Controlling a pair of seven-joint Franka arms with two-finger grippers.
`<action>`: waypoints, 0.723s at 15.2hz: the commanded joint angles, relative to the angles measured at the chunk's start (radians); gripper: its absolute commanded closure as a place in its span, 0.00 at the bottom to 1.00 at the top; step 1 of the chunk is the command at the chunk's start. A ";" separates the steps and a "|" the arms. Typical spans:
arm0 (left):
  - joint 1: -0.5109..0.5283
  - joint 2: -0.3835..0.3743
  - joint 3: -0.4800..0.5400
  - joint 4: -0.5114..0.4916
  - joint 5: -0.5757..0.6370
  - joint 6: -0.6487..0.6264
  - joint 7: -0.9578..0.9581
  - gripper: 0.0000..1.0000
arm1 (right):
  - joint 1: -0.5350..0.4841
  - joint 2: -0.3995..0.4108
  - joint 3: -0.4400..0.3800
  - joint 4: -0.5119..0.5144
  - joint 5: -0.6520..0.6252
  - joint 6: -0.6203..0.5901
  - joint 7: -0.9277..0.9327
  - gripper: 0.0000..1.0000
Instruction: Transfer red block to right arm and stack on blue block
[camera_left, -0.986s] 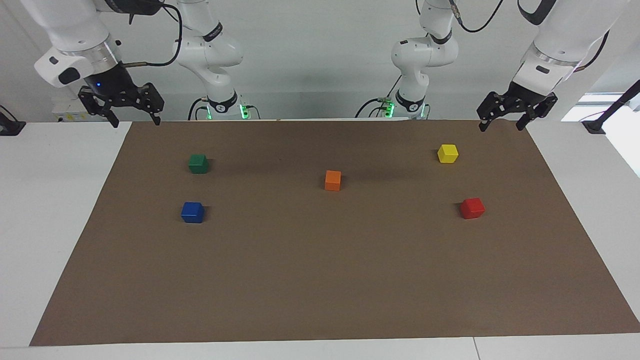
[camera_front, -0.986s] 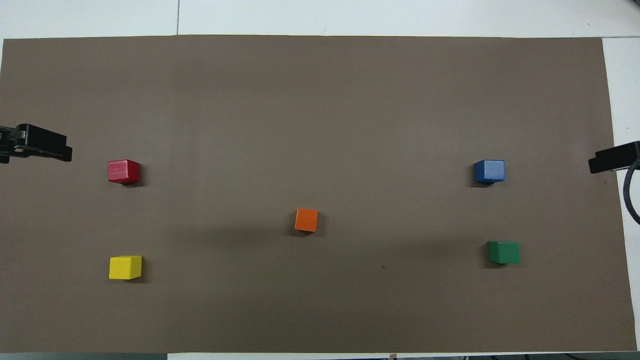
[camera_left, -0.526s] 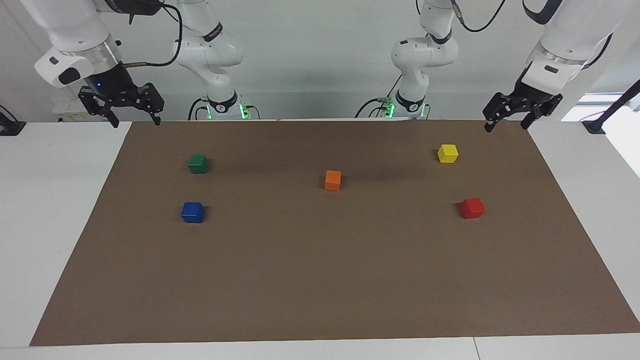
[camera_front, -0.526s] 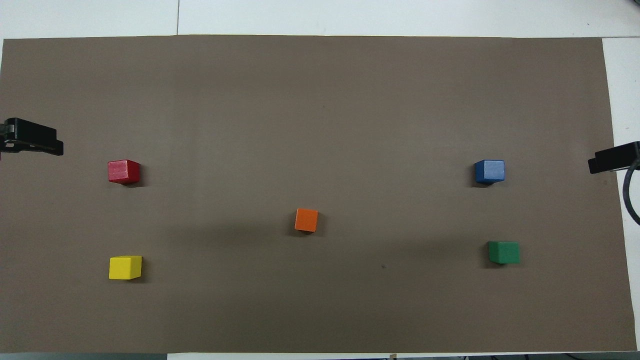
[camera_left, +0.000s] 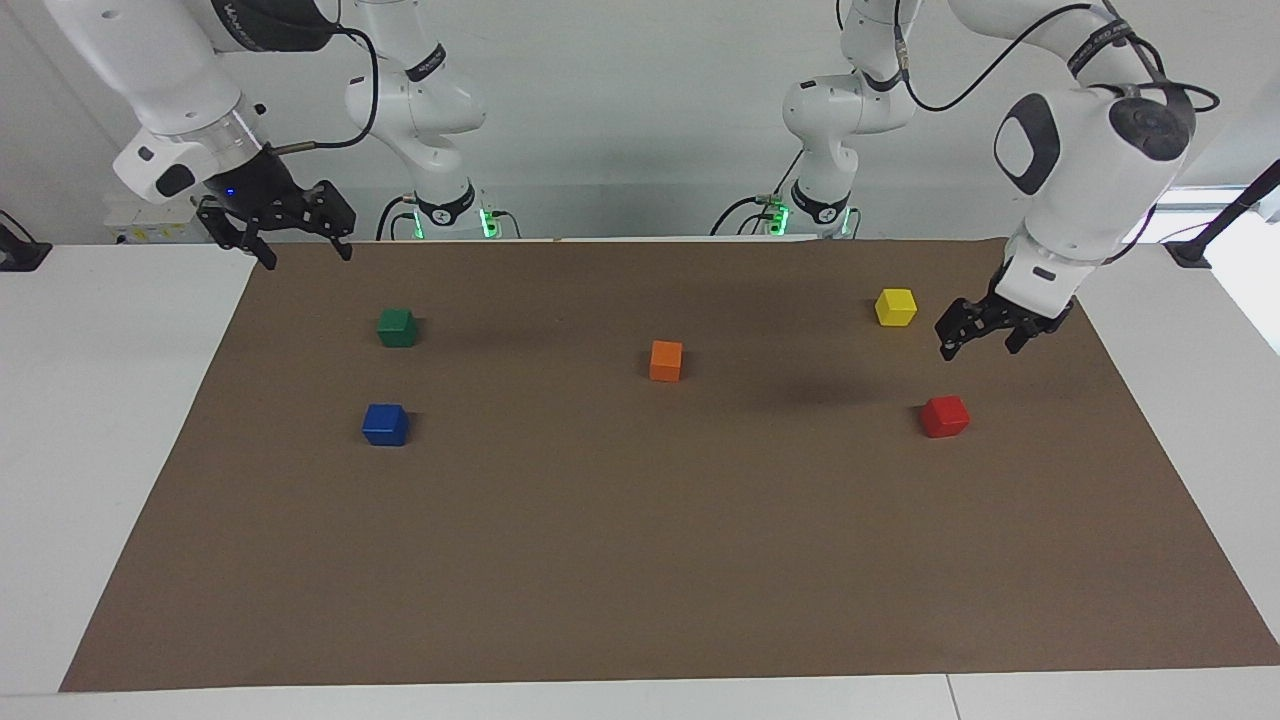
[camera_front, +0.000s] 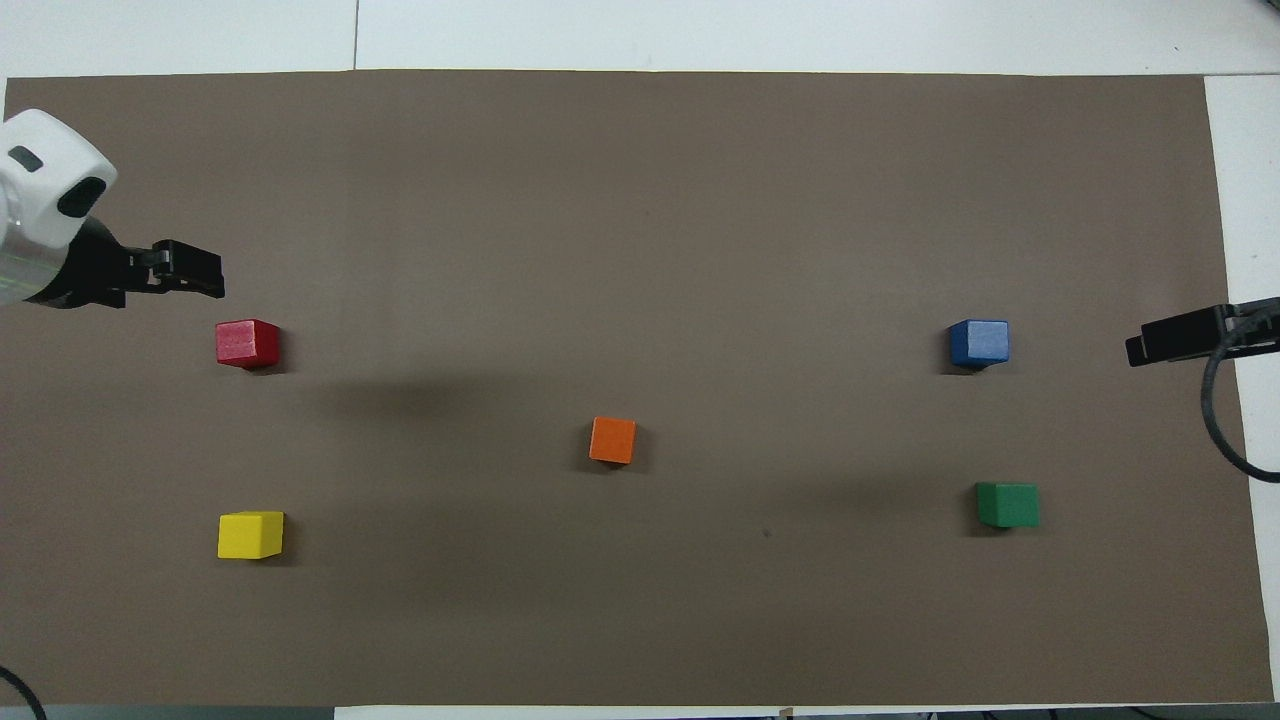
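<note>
Hovering over the brown mat (camera_left: 640, 560) with its fingers spread and nothing between them, the left gripper (camera_left: 985, 337) is up in the air just short of the red block (camera_left: 945, 416), on the side away from the yellow block (camera_left: 895, 306). No contact yet, going by the facing view.

Red block sits flat on the mat at the left arm's end of the table, farther from the robots than the yellow one. Looks like a small rigid cube, probably wood or plastic, so I'd guess it's light and won't squash. Painted faces could be a bit slick and the edges are rounded, so I'd pinch two opposite flat sides around the middle, not the corners. I'd also grab it low or off to one side so there's bare face left for the other gripper at the handover.

The right gripper (camera_left: 300, 234) is open too, empty, hanging over the mat's edge at its own end, moving in toward the blue block. The blue block (camera_left: 385, 424) is down that end, with the green block (camera_left: 397, 327) nearer to the robots beside it, well apart from red. The orange block (camera_left: 666, 360) is mid-table, out of the way.
</note>
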 joint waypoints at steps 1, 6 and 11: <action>0.031 -0.012 0.002 -0.151 0.030 0.150 0.030 0.00 | -0.045 -0.055 0.012 -0.134 0.136 0.072 -0.041 0.00; 0.073 -0.003 0.000 -0.305 0.027 0.342 0.042 0.00 | -0.095 -0.044 0.011 -0.263 0.449 0.152 -0.224 0.00; 0.071 0.065 0.000 -0.312 -0.042 0.414 0.065 0.00 | -0.135 0.023 0.011 -0.380 0.855 0.140 -0.482 0.00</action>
